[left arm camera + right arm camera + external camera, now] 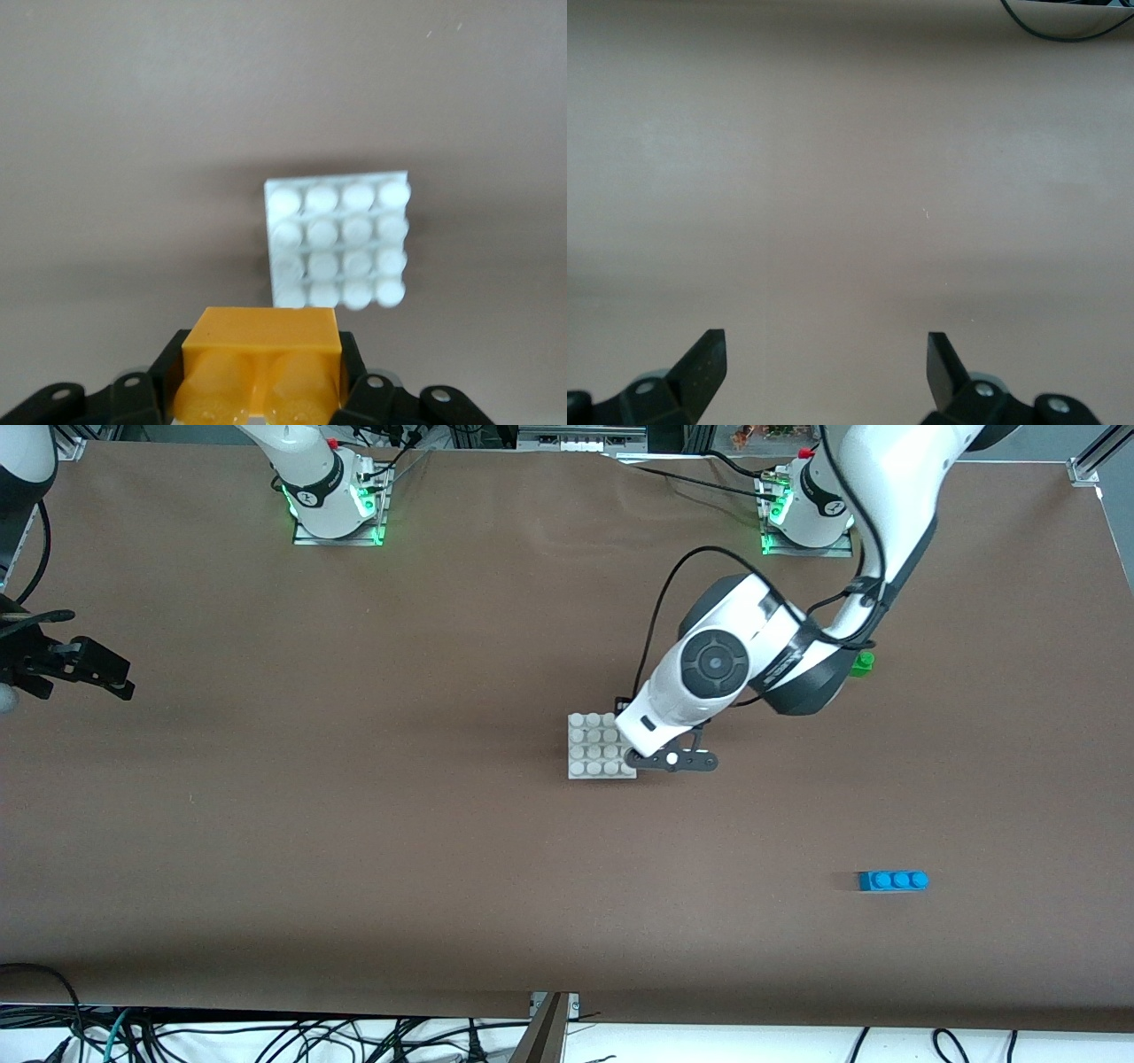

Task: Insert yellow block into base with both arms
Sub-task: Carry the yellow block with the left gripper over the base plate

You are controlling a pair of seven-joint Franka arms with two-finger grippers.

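The white base [592, 748] lies flat in the middle of the table, with nothing on its studs; it also shows in the left wrist view [338, 243]. My left gripper [260, 385] is shut on the yellow block [261, 359], studs toward the camera. It hangs well above the base's edge toward the left arm's end. In the front view the left wrist [700, 677] hides the block and fingers. My right gripper [106, 669] waits open and empty over bare table at the right arm's end; it also shows in the right wrist view [826, 354].
A green two-stud brick [862, 662] peeks out beside the left arm's elbow. A blue three-stud brick [893, 880] lies nearer the front camera toward the left arm's end. Cables hang along the table's front edge.
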